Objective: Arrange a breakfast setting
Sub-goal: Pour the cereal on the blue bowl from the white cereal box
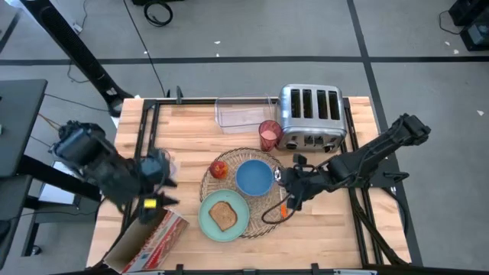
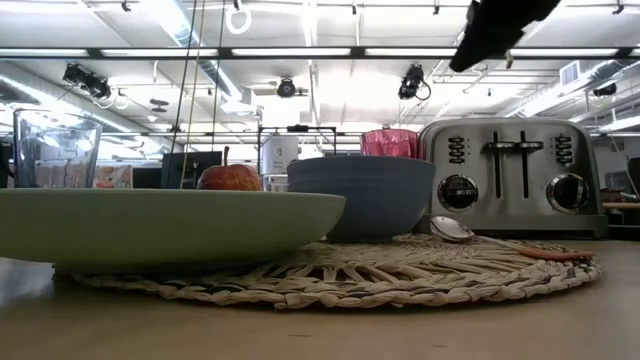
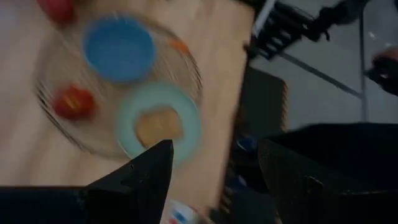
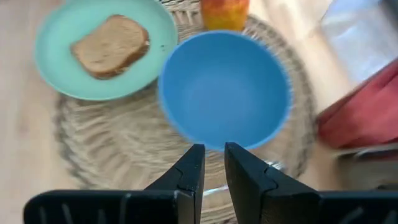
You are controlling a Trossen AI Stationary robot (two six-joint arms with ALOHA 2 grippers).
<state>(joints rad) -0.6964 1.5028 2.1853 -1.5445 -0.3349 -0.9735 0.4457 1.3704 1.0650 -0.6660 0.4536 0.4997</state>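
Right gripper [image 4: 214, 163], fingers nearly together on nothing, hovers beside the blue bowl [image 4: 224, 89] on the placemat [image 1: 269, 200] (no legible writing on the toaster [image 2: 513, 175]).

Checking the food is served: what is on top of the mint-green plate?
A toast slice lies on the mint-green plate, with nothing else on it. The plate's patch under the toast is covered.

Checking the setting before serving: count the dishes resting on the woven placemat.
2: the blue bowl at the woven placemat's centre, and the mint-green plate with the toast slice overlapping its edge nearest the left arm. None seems hidden.
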